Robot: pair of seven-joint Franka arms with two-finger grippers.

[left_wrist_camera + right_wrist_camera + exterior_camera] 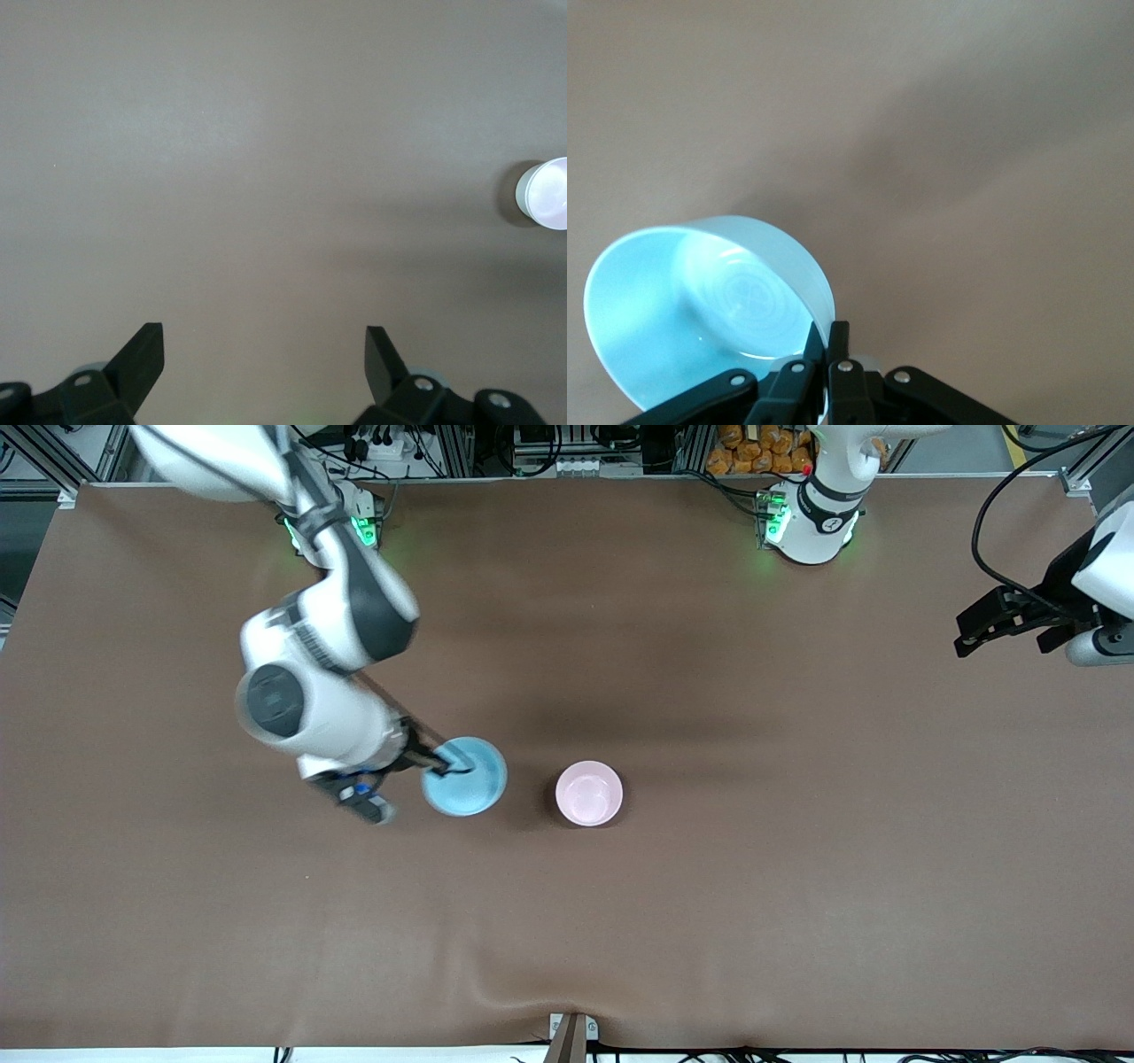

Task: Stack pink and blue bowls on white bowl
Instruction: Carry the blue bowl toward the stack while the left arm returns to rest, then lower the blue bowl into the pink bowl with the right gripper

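The right gripper [454, 766] pinched the blue bowl's [469, 784] rim, holding it tilted above the table [709, 886]. The pink bowl [589, 793] sat beside it, in what looked like a white one. To do this well, level it, center it, lower slowly. The bowls looked smooth and shiny. The left gripper [264, 354] waited, fingers apart.
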